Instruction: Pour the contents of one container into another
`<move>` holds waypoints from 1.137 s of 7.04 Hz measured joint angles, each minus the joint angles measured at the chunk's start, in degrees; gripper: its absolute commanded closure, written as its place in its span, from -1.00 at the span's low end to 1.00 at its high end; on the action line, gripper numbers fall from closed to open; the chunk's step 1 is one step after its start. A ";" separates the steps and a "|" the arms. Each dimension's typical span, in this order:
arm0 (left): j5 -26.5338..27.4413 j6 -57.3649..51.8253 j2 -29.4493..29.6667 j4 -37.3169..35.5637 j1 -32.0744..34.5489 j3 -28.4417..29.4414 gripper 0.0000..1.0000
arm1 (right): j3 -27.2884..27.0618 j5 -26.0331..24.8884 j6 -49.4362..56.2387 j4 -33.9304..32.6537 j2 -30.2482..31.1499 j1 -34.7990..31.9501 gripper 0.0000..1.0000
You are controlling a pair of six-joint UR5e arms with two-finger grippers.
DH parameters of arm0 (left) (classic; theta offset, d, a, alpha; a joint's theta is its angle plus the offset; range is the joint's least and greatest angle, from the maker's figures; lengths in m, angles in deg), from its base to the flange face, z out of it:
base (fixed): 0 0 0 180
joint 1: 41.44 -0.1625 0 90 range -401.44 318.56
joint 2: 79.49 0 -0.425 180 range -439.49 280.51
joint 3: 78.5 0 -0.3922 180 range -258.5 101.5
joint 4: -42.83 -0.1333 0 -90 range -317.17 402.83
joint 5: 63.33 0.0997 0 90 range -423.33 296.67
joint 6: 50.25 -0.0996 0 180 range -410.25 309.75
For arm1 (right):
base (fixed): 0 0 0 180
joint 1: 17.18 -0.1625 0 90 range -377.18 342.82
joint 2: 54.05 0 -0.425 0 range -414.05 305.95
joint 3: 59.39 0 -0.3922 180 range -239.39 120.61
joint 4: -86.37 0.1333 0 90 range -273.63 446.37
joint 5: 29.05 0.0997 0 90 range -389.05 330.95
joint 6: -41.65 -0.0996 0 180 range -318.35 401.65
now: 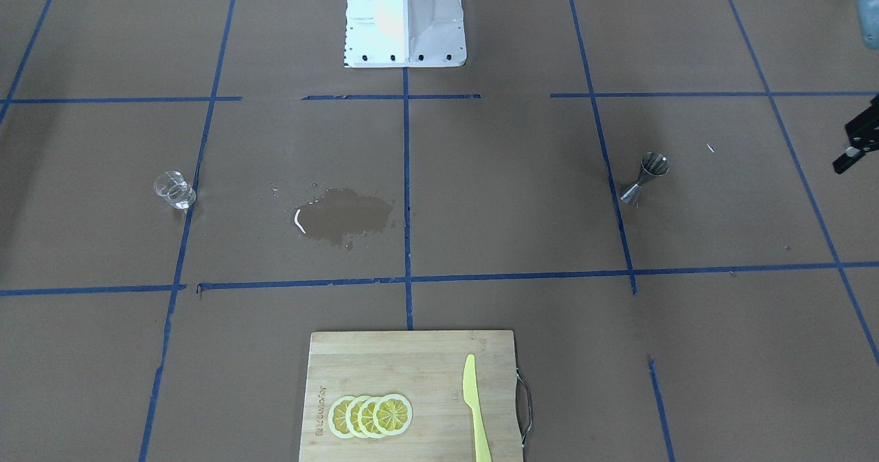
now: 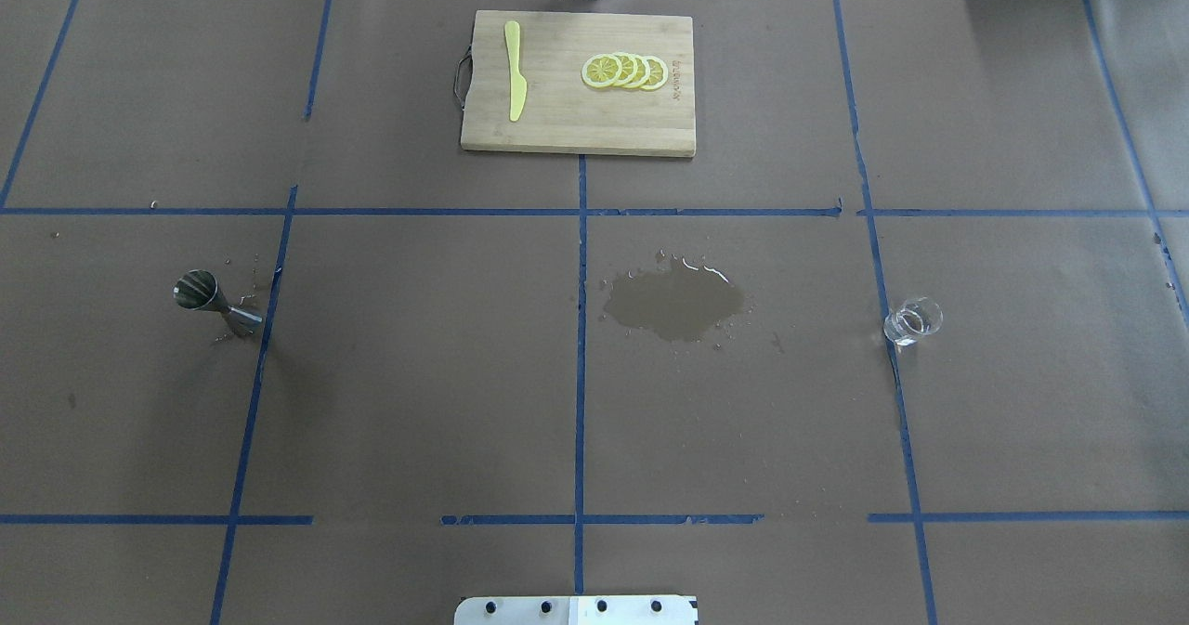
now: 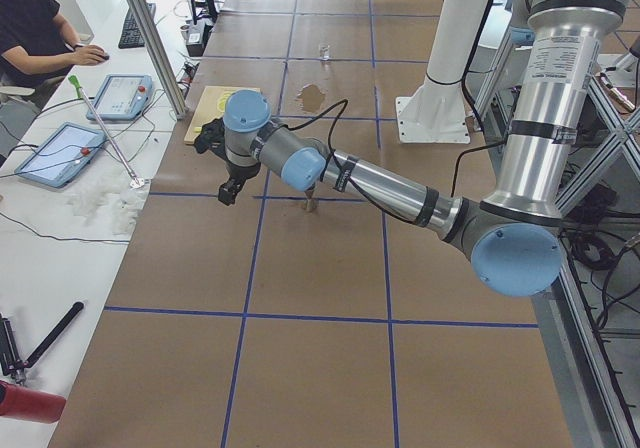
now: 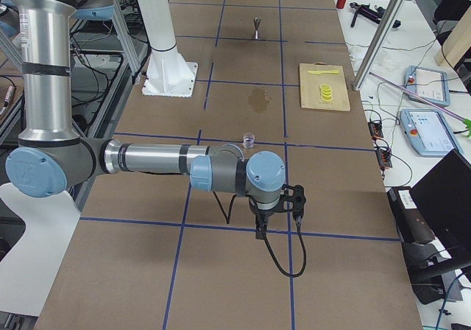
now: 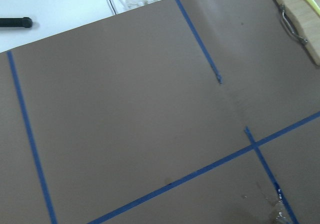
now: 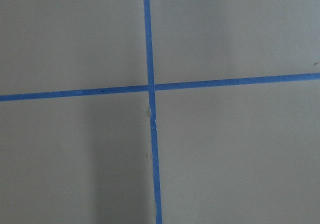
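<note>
Right, starting closest to the robot's base: both arms reach out low over the brown table, and neither holds anything. The left gripper hangs above the paper, apart from the jigger. The right gripper hangs over a crossing of blue tape lines, well apart from the glass. I see each gripper clearly only in a side view, so I cannot tell how their jaws stand.

Further out, across the middle of the table, the jigger stands upright on the robot's left, just beside a tape line, with small wet specks around it. A dark wet patch spreads near the centre. The glass stands upright on the robot's right, at a tape line.

Farthest away lies a wooden cutting board, carrying overlapping lemon slices and a yellow knife.
</note>
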 measured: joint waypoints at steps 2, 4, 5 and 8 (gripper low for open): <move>10.60 9.69 2.48 -0.48 -7.24 -3.78 -1.00 | -0.12 0.00 0.27 0.00 0.23 0.00 -1.00; 20.56 14.69 3.36 -3.40 -12.99 -7.12 -1.00 | -5.56 -0.03 0.28 -0.37 1.23 0.02 -1.00; 20.45 16.65 3.43 -4.69 -14.31 -8.32 -1.00 | -8.69 -0.14 0.05 -0.37 1.89 0.09 -1.00; 18.38 31.97 1.11 -5.33 -18.72 -14.88 -1.00 | -13.52 0.90 -5.56 -0.36 2.88 4.30 -1.00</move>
